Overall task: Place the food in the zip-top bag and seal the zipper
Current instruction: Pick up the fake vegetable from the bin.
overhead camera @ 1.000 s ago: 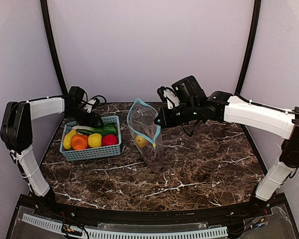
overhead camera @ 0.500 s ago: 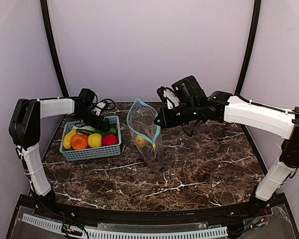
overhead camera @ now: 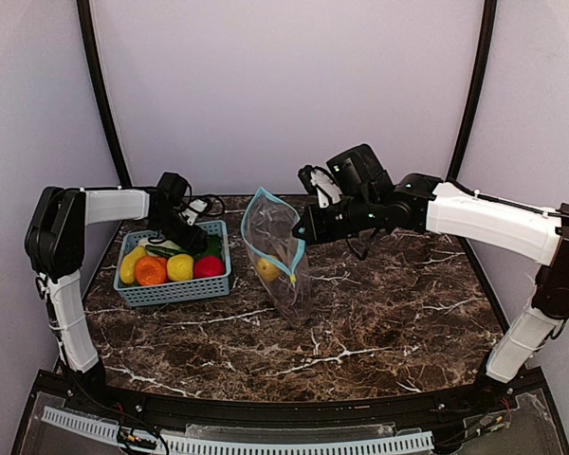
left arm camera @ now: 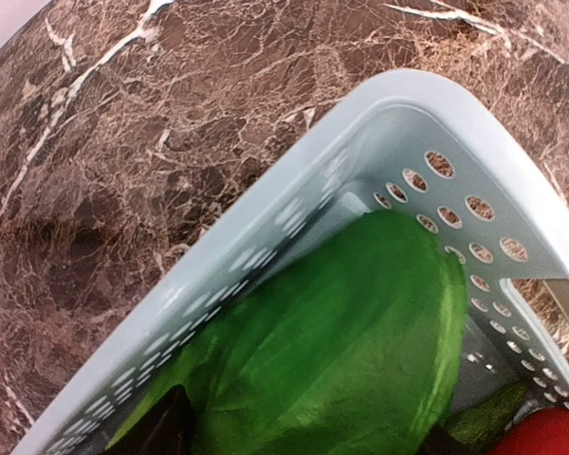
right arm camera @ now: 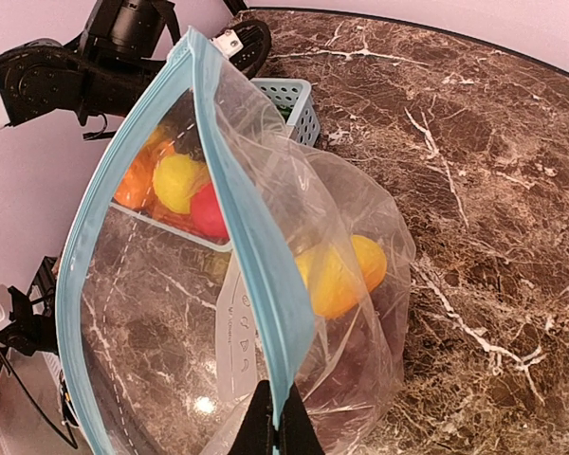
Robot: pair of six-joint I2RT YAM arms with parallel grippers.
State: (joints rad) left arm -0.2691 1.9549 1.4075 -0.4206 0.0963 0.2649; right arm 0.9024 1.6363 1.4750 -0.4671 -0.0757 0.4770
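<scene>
**A:** Where does your zip-top bag (overhead camera: 277,256) stand?
**B:** Upright on the table (overhead camera: 389,313), with open room to its right. Your right gripper (overhead camera: 301,231) has its jaws clamped on the zipper (right arm camera: 237,190).
**A:** And the left gripper (overhead camera: 197,242)?
**B:** At the basket (overhead camera: 175,289) far corner, over the cabbage (left arm camera: 351,341). Its jaws are cropped, so you can't tell.

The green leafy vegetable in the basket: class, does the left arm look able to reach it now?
Probably yes. The left tool is right over the basket, open, and the green leafy vegetable lies uncovered beneath it, nothing between.
</scene>
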